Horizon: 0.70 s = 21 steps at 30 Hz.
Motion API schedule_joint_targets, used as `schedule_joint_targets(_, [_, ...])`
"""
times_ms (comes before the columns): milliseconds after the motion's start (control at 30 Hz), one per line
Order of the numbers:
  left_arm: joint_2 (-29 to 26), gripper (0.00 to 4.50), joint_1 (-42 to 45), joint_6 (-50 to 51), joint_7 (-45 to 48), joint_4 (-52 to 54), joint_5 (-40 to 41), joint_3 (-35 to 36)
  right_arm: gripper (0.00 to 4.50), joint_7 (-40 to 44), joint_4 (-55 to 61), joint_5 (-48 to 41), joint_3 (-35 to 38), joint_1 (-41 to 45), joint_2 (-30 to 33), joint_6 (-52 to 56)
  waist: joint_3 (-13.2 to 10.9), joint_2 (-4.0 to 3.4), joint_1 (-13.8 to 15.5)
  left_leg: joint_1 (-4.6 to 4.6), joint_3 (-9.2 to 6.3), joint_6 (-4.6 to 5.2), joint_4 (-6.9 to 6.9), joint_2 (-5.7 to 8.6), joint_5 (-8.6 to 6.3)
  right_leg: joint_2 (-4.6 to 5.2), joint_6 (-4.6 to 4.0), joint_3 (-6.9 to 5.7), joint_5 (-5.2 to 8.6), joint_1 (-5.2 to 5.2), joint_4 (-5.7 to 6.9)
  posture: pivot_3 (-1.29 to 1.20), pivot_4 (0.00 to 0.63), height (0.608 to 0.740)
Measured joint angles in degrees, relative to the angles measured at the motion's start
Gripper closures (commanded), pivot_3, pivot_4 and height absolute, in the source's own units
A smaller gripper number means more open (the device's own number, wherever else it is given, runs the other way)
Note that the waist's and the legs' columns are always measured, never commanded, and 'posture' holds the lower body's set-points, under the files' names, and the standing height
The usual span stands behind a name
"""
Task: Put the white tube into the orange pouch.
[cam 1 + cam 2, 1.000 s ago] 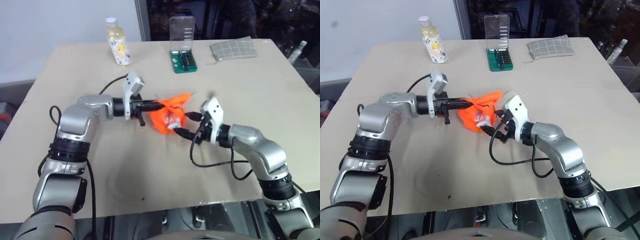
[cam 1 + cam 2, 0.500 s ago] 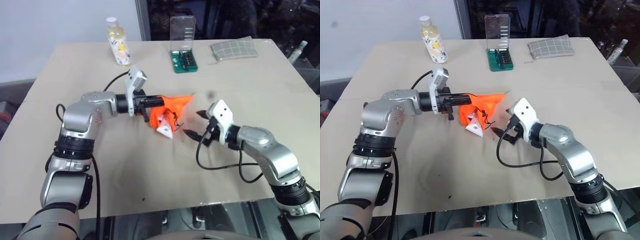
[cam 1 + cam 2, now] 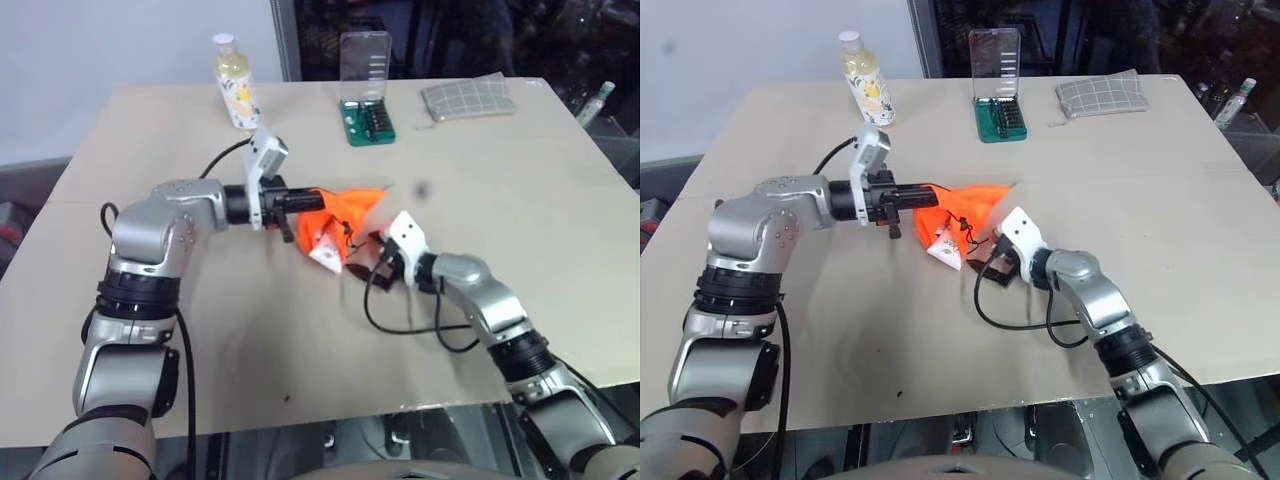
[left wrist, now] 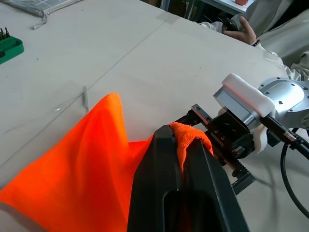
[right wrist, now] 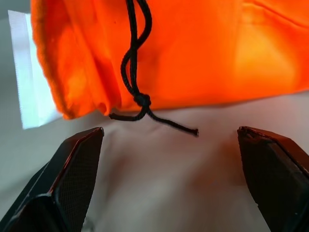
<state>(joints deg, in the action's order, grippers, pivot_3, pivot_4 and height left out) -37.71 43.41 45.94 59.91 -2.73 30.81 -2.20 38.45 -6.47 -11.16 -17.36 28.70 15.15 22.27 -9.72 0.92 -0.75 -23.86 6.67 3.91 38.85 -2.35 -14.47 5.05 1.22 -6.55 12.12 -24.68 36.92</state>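
Tube [image 3: 326, 254] is poking white from the pouch [image 3: 340, 215] hanging above the tabletop [image 3: 500, 170], left pincer [image 3: 300, 201] clenching its edge. Left wrist: fabric is bunching between shut fingers [image 4: 159, 169]. Right wrist: right pincer [image 5: 169, 159] is gaping just beside the cord [image 5: 137, 72].

Left pincer [image 3: 300, 202] pinches orange pouch [image 3: 345, 212]; white tube [image 3: 325, 255] protrudes below.

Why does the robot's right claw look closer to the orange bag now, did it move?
Yes. The open right gripper has slid along the table toward the orange pouch, closing the gap it had a moment ago.
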Motion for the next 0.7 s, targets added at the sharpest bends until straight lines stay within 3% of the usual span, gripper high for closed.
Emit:
schedule_joint_targets(100, [-0.50, 4.50, -0.81, 0.15, -0.09, 0.06, 0.29, 0.40, 0.02, 0.94, -2.27, 0.51, 0.16, 0.27, -0.29, -1.42, 0.00, 0.00, -0.06, 0.01, 0.01, 0.00, 0.00, 0.00, 0.00, 0.00, 0.00, 0.01, 0.00, 0.00, 0.01, 0.00, 0.150, 0.740])
schedule_joint_targets(200, [-0.66, 4.50, -0.92, 0.23, -0.26, 0.14, 0.39, 0.53, 0.82, 1.39, -4.30, 1.06, 0.24, 1.18, -1.33, -2.66, 0.00, 0.00, -0.09, 0.03, 0.01, -0.01, 0.01, -0.02, 0.01, -0.01, 0.00, 0.01, 0.00, 0.00, 0.06, 0.00, 0.150, 0.740])
schedule_joint_targets(433, [-1.47, 4.50, -1.97, 0.25, -0.34, 1.02, 0.51, 1.68, 4.33, 1.60, -6.09, 1.40, 1.04, 1.46, -3.36, -5.19, 0.00, 0.00, -0.04, 0.02, 0.02, -0.01, 0.01, -0.01, 0.01, 0.00, -0.01, 0.02, -0.01, 0.00, 0.05, 0.00, 0.150, 0.740])
schedule_joint_targets(700, [-1.69, 4.50, -2.26, 0.25, -0.10, 1.09, 0.59, 1.69, 4.47, 0.62, 0.26, 1.06, 4.98, -1.40, -1.31, -4.79, 0.00, 0.00, -0.02, 0.02, 0.02, -0.01, 0.01, -0.01, 0.00, 0.01, -0.01, 0.02, -0.01, 0.00, 0.06, 0.00, 0.150, 0.740])
